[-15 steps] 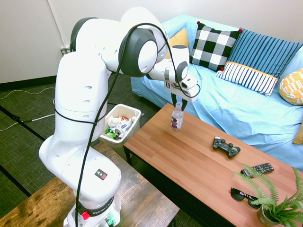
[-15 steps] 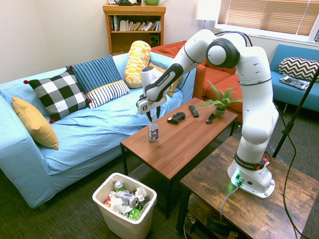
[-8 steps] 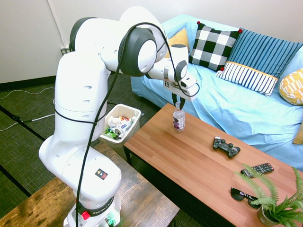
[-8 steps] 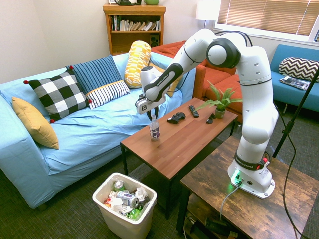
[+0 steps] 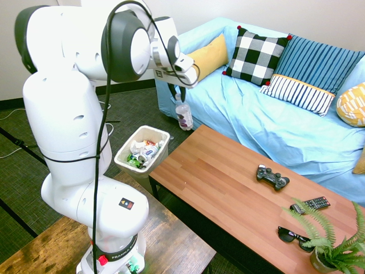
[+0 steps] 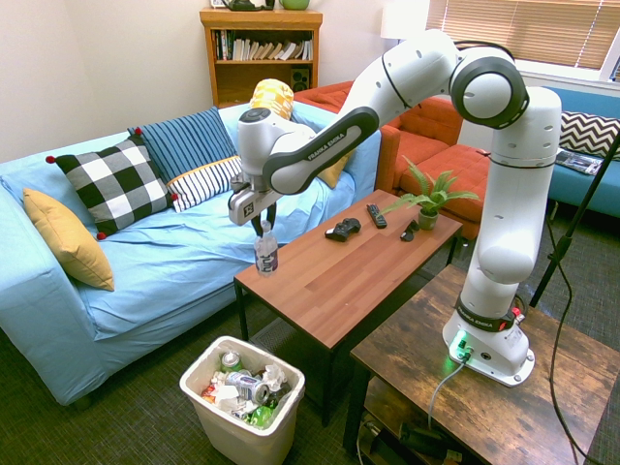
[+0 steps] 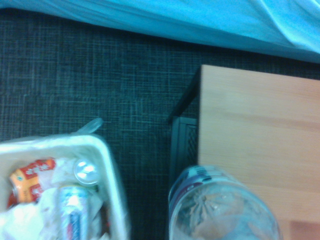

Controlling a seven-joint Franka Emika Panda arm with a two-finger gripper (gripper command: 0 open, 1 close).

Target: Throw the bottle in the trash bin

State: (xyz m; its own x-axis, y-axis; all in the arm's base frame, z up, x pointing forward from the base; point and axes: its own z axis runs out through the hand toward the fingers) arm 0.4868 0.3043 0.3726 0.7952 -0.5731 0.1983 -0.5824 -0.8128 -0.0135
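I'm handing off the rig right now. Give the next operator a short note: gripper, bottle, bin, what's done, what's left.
Gripper: shut on the bottle at its neck; the bottle hangs upright.
Bottle: in the air off the corner of the coffee table, at the table's end nearest the bin, not yet above the bin.
Trash bin: on the floor beside the table, already part full of cans and wrappers.
Done: bottle picked up.
Left: carry it over the bin's opening, then open the gripper.

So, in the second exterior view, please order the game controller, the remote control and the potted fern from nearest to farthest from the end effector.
1. Black game controller, mid-table, nearest the end effector.
2. Black remote control, just beyond it.
3. Green potted fern, at the table's far end.
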